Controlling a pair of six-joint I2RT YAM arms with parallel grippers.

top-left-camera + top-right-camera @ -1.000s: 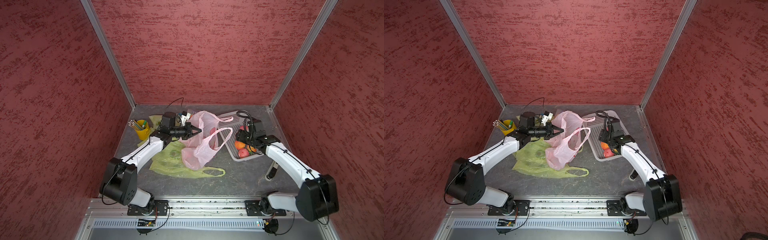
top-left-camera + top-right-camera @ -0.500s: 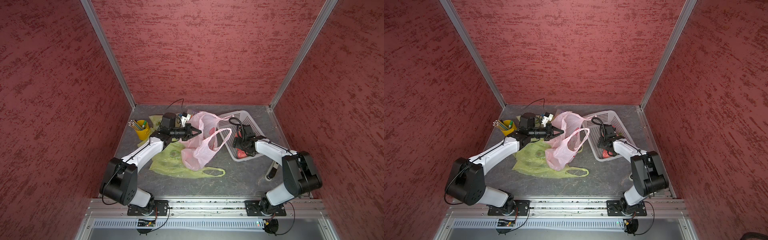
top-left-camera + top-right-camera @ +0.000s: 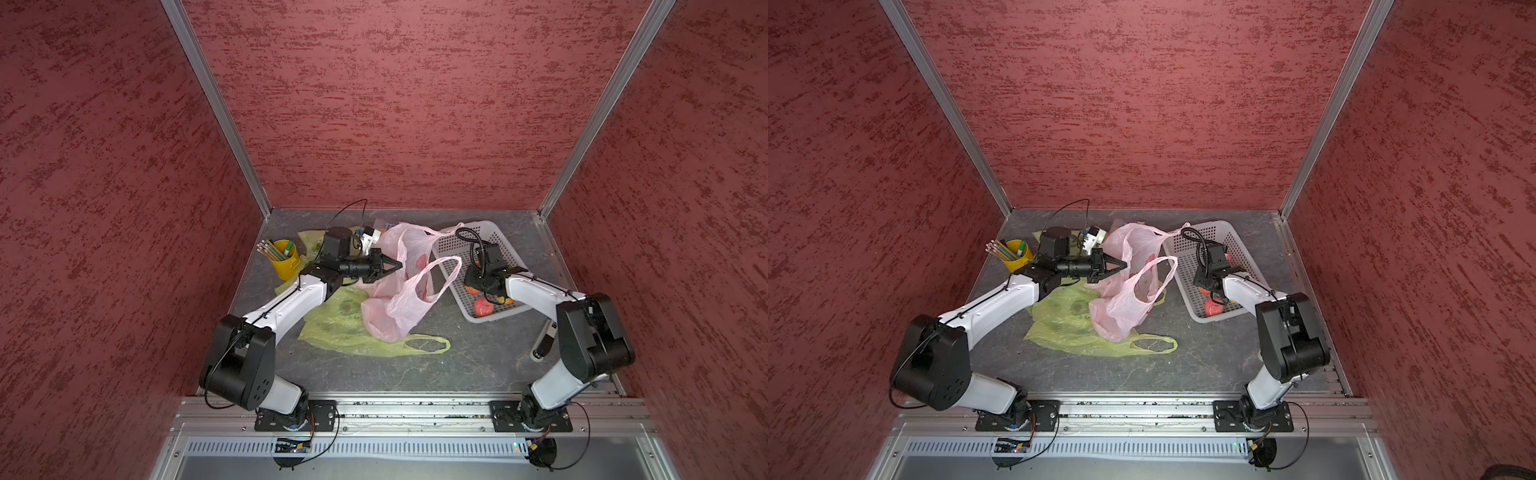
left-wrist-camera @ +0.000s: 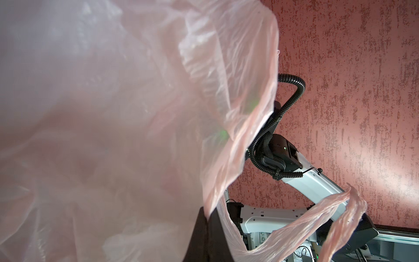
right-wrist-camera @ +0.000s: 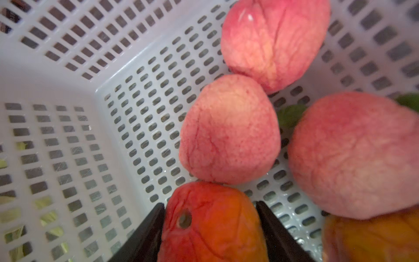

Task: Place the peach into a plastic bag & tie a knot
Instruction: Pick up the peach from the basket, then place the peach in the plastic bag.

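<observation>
The left tool [image 3: 394,264] clenches the pink bag [image 3: 395,307], holding its mouth open for loading. The right tool [image 5: 210,204] straddles a red-orange fruit [image 5: 210,229] in the basket [image 5: 68,90]; grip cannot be told

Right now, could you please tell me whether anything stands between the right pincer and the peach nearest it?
Nothing visible does. In the white perforated plastic basket, the red-orange peach sits directly between the right pincer's black fingers; whether they press it I cannot tell. The paler pink peaches lie beyond it.
</observation>
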